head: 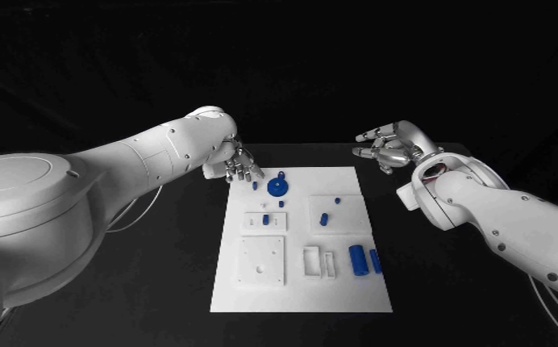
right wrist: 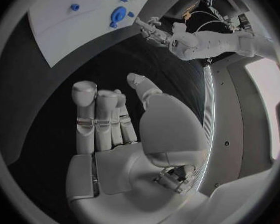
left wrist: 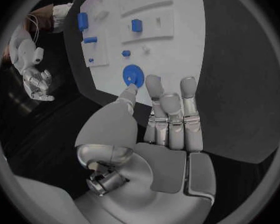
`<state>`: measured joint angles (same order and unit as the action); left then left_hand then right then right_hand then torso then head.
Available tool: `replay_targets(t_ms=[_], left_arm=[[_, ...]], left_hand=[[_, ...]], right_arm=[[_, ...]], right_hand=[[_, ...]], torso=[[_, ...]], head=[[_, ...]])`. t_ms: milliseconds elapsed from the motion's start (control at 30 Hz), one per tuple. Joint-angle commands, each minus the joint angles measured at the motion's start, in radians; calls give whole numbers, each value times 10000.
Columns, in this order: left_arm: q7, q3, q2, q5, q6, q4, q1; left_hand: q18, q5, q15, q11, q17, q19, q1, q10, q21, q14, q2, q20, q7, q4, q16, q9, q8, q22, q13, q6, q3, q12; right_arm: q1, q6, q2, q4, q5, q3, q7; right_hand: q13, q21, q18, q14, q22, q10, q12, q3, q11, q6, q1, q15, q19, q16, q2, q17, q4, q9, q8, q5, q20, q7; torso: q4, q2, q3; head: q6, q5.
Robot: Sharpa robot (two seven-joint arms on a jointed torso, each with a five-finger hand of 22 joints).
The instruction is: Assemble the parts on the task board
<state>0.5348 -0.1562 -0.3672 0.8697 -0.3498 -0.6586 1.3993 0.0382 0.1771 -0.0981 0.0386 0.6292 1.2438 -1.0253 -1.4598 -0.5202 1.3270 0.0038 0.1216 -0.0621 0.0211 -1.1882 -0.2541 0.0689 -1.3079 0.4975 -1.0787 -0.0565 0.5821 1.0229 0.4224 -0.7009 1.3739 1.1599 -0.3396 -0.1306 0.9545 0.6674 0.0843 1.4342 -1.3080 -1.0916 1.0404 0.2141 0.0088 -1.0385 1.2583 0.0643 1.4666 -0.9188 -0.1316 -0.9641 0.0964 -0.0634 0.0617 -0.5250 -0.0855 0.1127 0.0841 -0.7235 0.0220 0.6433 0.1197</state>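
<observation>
The blue round part is lying on the task board just beyond my left hand, whose empty fingers are hovering slightly apart, while my right hand, loosely spread and empty, is waiting farther off.

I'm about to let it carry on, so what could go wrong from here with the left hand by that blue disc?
The left hand hovers open at the board's far edge, near the blue disc. It might nudge the disc or the small blue peg beside it. The right hand holds nothing, off the board.
</observation>
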Motion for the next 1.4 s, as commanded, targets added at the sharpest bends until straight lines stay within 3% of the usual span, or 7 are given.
replay_targets(t_ms=[33, 367, 700, 1100, 1267, 1400], left_arm=[[-197, 3, 105, 133, -503, 158, -60], [-258, 1, 253, 143, -478, 473, -257], [-316, 3, 280, 77, -311, 536, -301], [-383, 5, 329, -62, -242, 675, -351], [-443, 6, 345, -80, -48, 735, -388], [-479, 7, 346, -87, 31, 769, -402]], left_hand=[[63, 47, 20, -60, -14, 17, 41, -2, 30, -70, 77, -78, -18, -23, -45, 10, -10, -164, 12, 78, 6, 51], [70, -38, 24, -66, -44, 9, 109, 16, 18, -95, 44, -84, -21, 43, -92, 8, -8, -169, 22, 95, 2, 84], [78, -93, 23, -62, -72, 12, 113, 11, 4, -92, 96, -86, -16, 119, -121, -3, -4, -168, 20, 86, -58, 101], [69, 94, 5, -35, -129, 6, -253, 10, -18, -96, 898, -72, 33, -392, -162, -7, 7, -166, 8, -96, -188, 114], [58, 148, -5, -20, -145, -4, -431, 26, -12, -108, 999, -60, 58, -602, -151, -47, 6, -163, -1, -133, -263, 101], [55, 98, -5, -30, -146, -1, -407, 22, -13, -102, 940, -58, 41, -618, -158, -58, -3, -165, 1, -105, -200, 106]], right_arm=[[7, -4, -4, 75, 121, -10, 24], [20, 2, 12, 156, 155, -25, 18], [23, 3, 36, 165, 172, -36, 15], [23, -22, 60, 153, 188, -39, 9], [23, -37, 62, 151, 197, -40, 0], [23, -42, 66, 148, 203, -40, 2]], right_hand=[[-7, -25, 121, -71, -812, 54, -65, -63, -10, 27, -81, 9, 239, 14, 17, 6, 18, 12, 2, -28, 23, 18], [-7, -25, 121, -71, -812, 54, -65, -63, -10, 27, -81, 9, 239, 14, 17, 6, 18, 12, 2, -28, 23, 18], [-21, -50, 125, -69, -810, 51, -69, -81, -11, 37, -73, 9, 244, 33, 9, 19, -12, 13, -1, -43, 25, 18], [-21, -50, 125, -69, -810, 51, -69, -81, -11, 37, -73, 9, 244, 33, 9, 19, -12, 13, -1, -43, 25, 18], [-21, -50, 125, -69, -810, 51, -69, -81, -11, 37, -73, 9, 244, 33, 9, 19, -12, 13, -1, -43, 25, 18], [-21, -50, 125, -69, -810, 51, -69, -81, -11, 37, -73, 9, 244, 33, 9, 19, -12, 13, -1, -43, 25, 18]], torso=[[37, -89, -8], [65, -137, -21], [48, -131, -20], [56, -147, -23], [51, -155, -18], [48, -155, -13]], head=[[-40, 4], [-63, 11], [-70, -6], [-53, -18], [-49, -36], [-47, -47]])
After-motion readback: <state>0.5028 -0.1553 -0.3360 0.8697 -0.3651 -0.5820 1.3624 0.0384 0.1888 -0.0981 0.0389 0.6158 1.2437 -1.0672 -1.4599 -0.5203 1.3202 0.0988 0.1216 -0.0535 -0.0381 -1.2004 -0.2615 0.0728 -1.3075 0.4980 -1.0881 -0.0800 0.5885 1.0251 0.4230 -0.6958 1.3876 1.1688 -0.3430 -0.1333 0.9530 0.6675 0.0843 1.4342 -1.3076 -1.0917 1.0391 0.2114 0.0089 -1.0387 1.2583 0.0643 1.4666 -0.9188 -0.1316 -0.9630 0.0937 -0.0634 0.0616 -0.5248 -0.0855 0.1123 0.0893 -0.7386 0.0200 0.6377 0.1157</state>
